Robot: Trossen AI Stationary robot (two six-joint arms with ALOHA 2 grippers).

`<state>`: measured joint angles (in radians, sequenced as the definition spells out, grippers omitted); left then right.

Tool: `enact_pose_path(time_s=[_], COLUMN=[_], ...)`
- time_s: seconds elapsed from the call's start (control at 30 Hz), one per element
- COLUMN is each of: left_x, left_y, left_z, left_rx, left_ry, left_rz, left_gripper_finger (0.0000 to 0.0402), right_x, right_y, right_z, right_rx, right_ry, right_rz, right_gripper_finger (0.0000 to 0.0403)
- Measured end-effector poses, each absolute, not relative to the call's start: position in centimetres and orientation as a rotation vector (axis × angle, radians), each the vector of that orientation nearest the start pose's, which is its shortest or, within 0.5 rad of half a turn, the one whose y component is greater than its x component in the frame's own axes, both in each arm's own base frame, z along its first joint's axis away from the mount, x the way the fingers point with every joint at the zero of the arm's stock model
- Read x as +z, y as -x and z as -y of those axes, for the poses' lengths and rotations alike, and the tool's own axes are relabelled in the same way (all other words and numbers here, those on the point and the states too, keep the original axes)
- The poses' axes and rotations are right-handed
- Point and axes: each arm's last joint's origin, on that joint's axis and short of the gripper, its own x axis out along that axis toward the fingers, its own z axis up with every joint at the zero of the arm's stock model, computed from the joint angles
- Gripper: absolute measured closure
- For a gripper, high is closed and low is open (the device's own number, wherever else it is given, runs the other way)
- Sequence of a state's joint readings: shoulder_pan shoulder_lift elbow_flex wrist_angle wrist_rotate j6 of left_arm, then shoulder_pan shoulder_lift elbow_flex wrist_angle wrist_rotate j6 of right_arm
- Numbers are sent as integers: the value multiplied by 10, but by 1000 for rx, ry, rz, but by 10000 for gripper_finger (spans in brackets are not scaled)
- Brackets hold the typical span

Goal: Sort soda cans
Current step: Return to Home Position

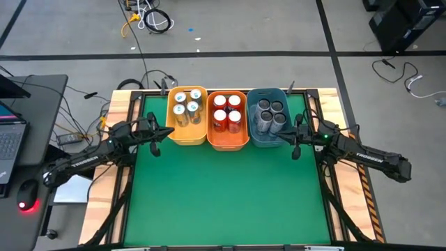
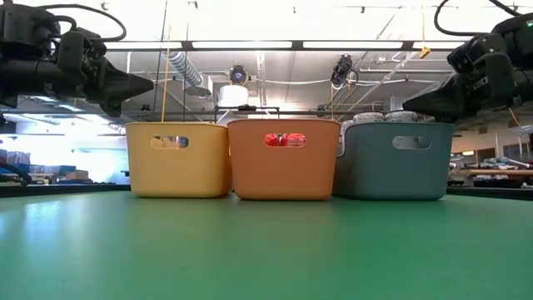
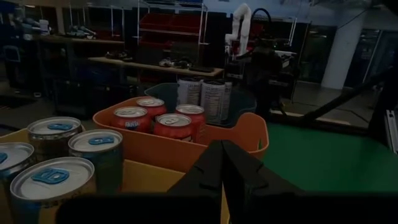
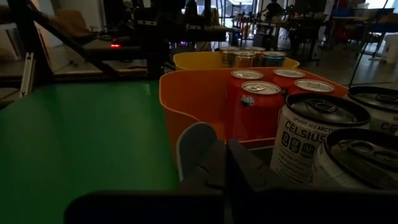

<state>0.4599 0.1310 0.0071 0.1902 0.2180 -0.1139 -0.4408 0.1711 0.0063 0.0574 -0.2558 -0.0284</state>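
Observation:
Three bins stand side by side at the table's far edge. The yellow bin (image 1: 188, 115) holds several silver cans with teal-marked tops (image 3: 53, 174). The orange bin (image 1: 227, 118) holds several red cans (image 4: 260, 106). The blue-grey bin (image 1: 270, 117) holds several white-and-dark cans (image 4: 314, 134). My left gripper (image 1: 162, 134) hovers shut by the yellow bin's left near corner, pointing level toward the bins. My right gripper (image 1: 293, 138) hovers shut by the blue-grey bin's right near corner. Neither holds anything.
The green mat (image 1: 223, 195) stretches from the bins to the table's near edge. A laptop (image 1: 10, 136) and a mouse (image 1: 26, 203) sit on a side desk to the left. Cables lie on the floor beyond the table.

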Motion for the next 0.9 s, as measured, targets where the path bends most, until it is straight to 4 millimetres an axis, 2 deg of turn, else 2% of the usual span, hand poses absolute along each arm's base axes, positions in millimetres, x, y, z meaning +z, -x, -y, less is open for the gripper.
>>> enact_pose_path(time_s=[0.9], left_x=[174], left_y=[-97], left_z=[-41], left_rx=[238], left_ry=[91], left_rz=[76], left_gripper_finger=[390], right_x=[157], right_y=[-100], right_z=[39], right_rx=[-183], right_ry=[-10], right_rz=[-103], right_gripper_finger=[396])
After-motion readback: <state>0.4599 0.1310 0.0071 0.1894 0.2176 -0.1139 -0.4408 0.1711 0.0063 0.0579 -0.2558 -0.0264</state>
